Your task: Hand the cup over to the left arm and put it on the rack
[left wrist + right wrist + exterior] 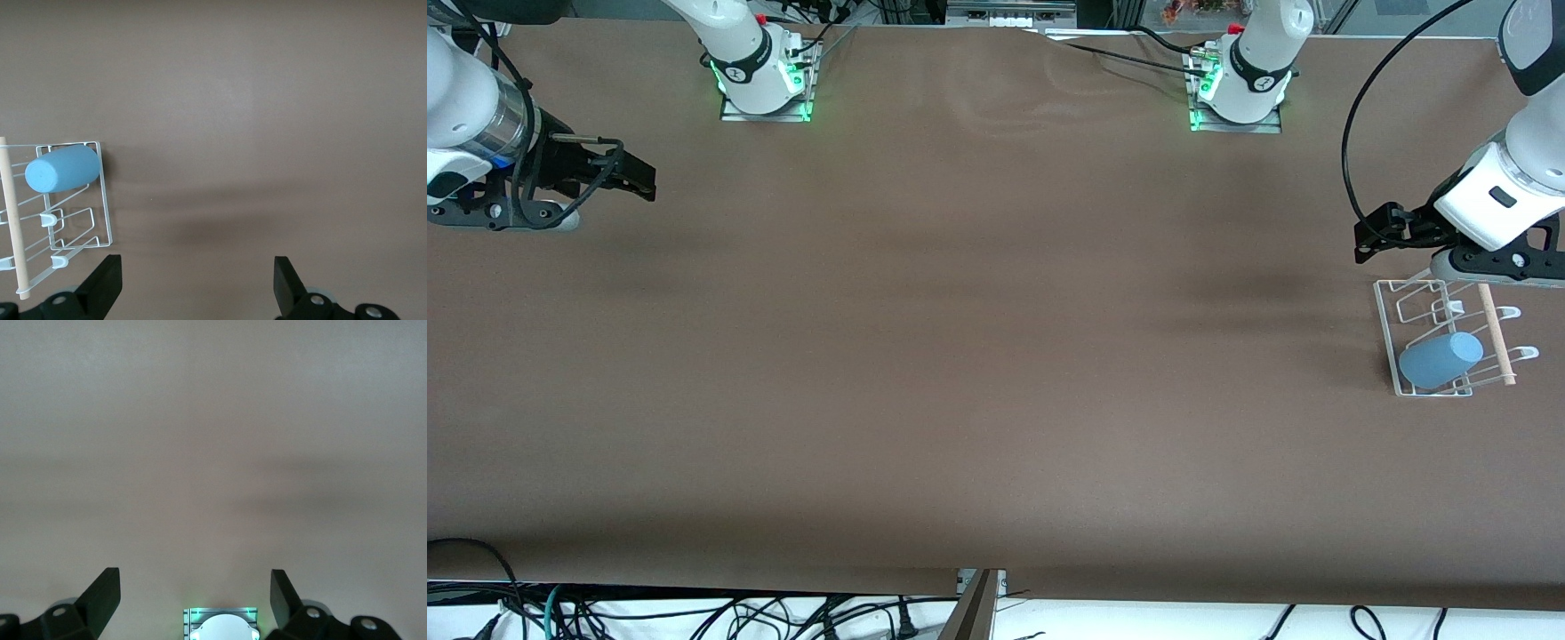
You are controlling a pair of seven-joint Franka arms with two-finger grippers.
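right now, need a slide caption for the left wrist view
Light-blue cup lying on its side on the white wire rack, open left gripper empty over the brown table.

Big brown table, black cables in a tangle along its near edge, small green lights glowing at its top edge

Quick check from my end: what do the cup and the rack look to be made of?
The cup looks like matte light-blue plastic: even colour, no glare. The rack appears to be white coated wire, judging by its thin bent loops, with a pale rod along one side, probably unfinished wood.
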